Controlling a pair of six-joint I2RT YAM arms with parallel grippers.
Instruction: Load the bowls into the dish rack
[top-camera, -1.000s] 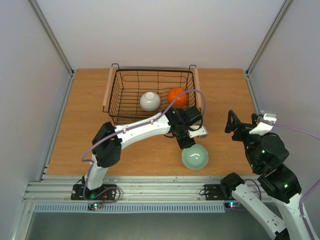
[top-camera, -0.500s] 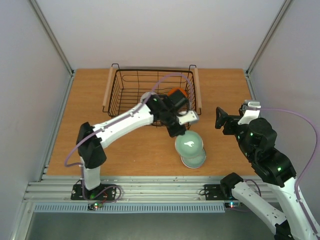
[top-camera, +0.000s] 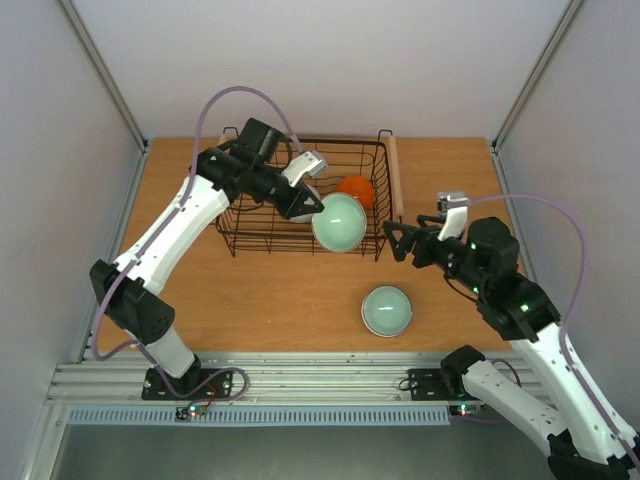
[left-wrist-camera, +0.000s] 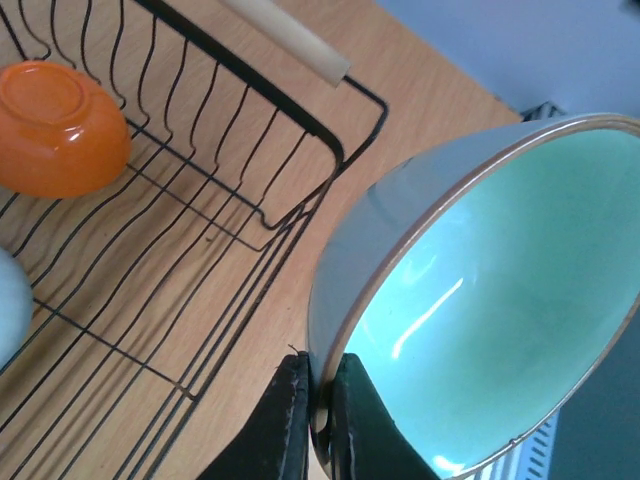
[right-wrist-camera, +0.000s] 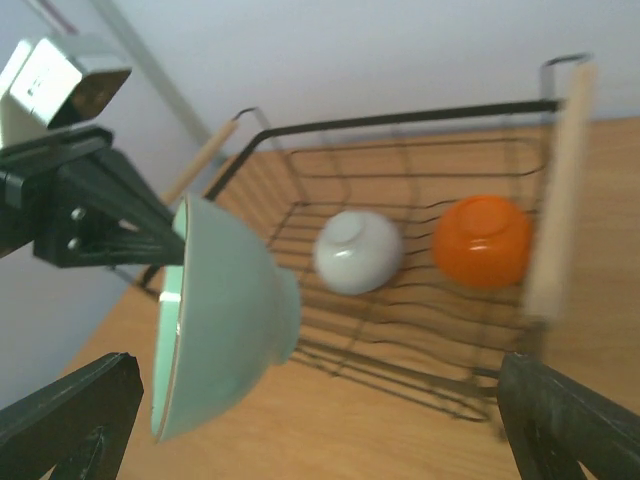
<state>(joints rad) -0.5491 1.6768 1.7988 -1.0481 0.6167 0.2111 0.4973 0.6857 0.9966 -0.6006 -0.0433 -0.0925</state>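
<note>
Left claw (top-camera: 316, 208) is clenched tight on the rim of a pale green bowl (top-camera: 340, 222), one finger (left-wrist-camera: 292, 420) outside and one inside. The bowl hangs tipped on its side at the near right corner of the dish rack (top-camera: 232, 195), around the middle of the top view. In the rack are a white bowl (right-wrist-camera: 358, 250) and an orange bowl (top-camera: 355, 190), both flipped upside down. Right claw (top-camera: 392, 243) is spread wide with nothing in it, just right of the rack. Another green bowl (top-camera: 386, 311) sits on the table (top-camera: 250, 290), lower centre.
</note>
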